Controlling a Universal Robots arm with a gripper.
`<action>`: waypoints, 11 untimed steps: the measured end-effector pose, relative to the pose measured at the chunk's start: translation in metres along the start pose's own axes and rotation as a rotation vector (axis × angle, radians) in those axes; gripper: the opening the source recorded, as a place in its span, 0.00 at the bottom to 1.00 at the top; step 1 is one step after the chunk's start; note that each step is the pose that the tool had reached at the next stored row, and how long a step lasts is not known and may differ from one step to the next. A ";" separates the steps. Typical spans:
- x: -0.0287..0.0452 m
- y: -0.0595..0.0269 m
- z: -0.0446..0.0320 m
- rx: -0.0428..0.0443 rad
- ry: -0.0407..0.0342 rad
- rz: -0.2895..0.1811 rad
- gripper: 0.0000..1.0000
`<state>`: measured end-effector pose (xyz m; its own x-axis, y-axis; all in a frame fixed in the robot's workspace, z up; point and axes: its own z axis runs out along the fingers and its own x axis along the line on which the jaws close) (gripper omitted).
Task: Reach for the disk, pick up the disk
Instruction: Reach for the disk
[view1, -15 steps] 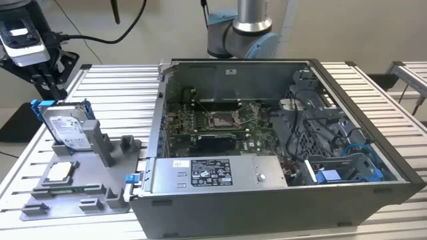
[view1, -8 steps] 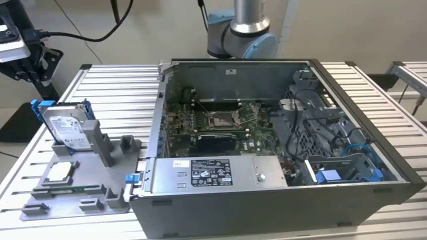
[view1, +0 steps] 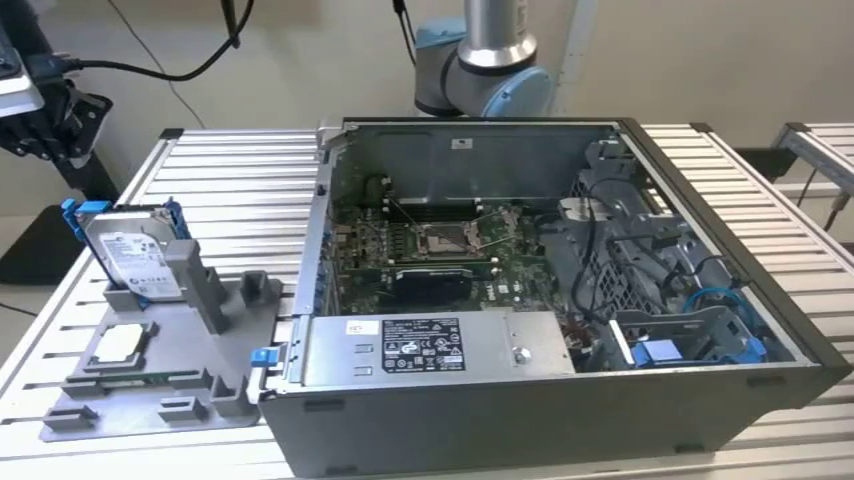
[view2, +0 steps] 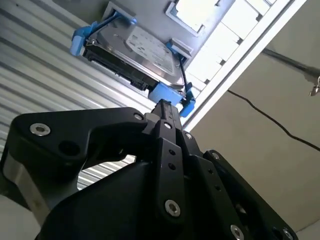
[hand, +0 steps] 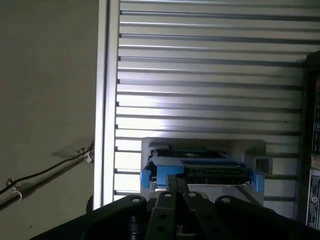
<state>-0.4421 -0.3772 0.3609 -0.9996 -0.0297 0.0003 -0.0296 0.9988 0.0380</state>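
One disk (view1: 134, 255) stands in a grey holder (view1: 203, 290) at the computer case's (view1: 534, 420) nine o'clock in the exterior view; the gripper (view2: 167, 106) has its fingers together, holding nothing.

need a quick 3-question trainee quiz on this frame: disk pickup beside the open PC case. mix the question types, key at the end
1. True or false: the disk lies flat inside the computer case.
2. In the second wrist view, the gripper is nearest to: A) the disk B) the motherboard C) a floor cable.
3. In the exterior view, what small silver thing lies on the grey fixture in front of the disk?

Key:
1. False. It stands tilted in the grey fixture, outside the case.
2. A.
3. The square chip.
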 end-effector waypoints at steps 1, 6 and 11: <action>0.0000 0.0000 0.0000 -0.0001 0.0006 -0.018 0.00; 0.0001 0.0001 0.0000 0.0000 0.0041 -0.109 0.00; 0.0000 0.0002 0.0000 0.0000 0.0076 -0.200 0.00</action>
<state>-0.4421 -0.3770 0.3609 -0.9738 -0.2275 0.0003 -0.2273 0.9731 0.0380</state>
